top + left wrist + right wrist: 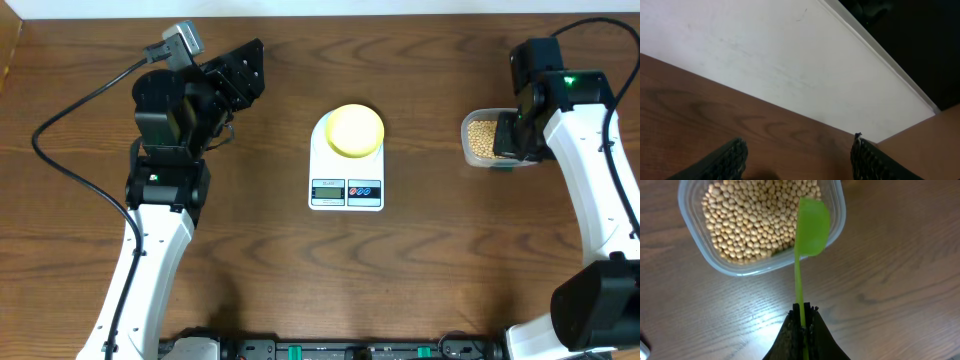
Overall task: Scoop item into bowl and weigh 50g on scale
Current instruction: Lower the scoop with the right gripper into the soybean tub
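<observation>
While spoon hangs over tub, bowl looks empty

Right hand pinches the green spoon's handle above the beans, at 3 o'clock from the scale carrying the bowl. Left hand spread, at 9 o'clock. Advised: dip shallow, lift level, take small loads.

Legible text: none.
Scale: grey display and the coloured button panel beside it carry marks too small to read from overhead. No digits or brand name can be made out.
</observation>
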Controlling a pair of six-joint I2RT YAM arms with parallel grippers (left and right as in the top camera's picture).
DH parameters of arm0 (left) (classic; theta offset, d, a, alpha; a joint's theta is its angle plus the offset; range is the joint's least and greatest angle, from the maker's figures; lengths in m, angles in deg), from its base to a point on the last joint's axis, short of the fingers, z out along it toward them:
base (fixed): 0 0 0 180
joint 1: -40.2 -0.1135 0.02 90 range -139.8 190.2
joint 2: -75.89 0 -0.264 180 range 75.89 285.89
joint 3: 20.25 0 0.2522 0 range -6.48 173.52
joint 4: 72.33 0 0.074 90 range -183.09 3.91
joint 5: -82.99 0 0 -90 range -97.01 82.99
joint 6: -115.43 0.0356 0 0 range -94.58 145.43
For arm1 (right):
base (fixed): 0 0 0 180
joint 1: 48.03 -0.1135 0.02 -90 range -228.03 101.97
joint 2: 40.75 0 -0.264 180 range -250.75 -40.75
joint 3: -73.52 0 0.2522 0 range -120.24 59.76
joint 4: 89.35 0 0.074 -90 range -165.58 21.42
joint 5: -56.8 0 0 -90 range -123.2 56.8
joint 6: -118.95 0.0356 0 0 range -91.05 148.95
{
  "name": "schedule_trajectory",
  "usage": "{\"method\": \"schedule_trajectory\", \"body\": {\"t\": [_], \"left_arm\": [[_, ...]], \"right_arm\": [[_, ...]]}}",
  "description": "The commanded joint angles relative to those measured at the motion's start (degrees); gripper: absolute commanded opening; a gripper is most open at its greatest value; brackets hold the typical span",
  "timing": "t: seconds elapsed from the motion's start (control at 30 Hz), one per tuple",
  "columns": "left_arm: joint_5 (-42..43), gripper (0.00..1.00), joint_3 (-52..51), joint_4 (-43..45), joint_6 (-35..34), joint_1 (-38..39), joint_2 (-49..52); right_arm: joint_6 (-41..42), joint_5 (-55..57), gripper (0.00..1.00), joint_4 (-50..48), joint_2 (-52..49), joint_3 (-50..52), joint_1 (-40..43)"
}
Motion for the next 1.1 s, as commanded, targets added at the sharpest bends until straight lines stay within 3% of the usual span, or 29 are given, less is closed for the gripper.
{"method": "schedule_trajectory", "body": {"t": [0.0, 0.13, 0.33, 0.5, 1.07], "left_arm": [[-0.4, 0.68, 0.2, -0.3, 0.6, -0.1, 0.3], [-0.4, 0.68, 0.2, -0.5, 0.6, -0.1, 0.3], [-0.4, 0.68, 0.2, -0.5, 0.6, -0.1, 0.3], [-0.4, 0.68, 0.2, -1.2, 0.6, -0.1, 0.3], [-0.4, 0.68, 0.2, -2.6, 0.6, -0.1, 0.3]], "right_arm": [[-1.9, 1.3, 0.01, -1.1, -0.5, 0.4, 0.9], [-6.1, -2.1, 0.01, -0.7, -0.5, -1.6, 2.3], [-6.1, -6.7, 0.01, 4.6, -0.5, -9.4, 5.5], [-7.9, -9.0, 0.01, 4.3, -1.4, -10.1, 8.1], [-10.6, -11.2, 0.01, 4.2, -19.9, -10.0, 8.8]]}}
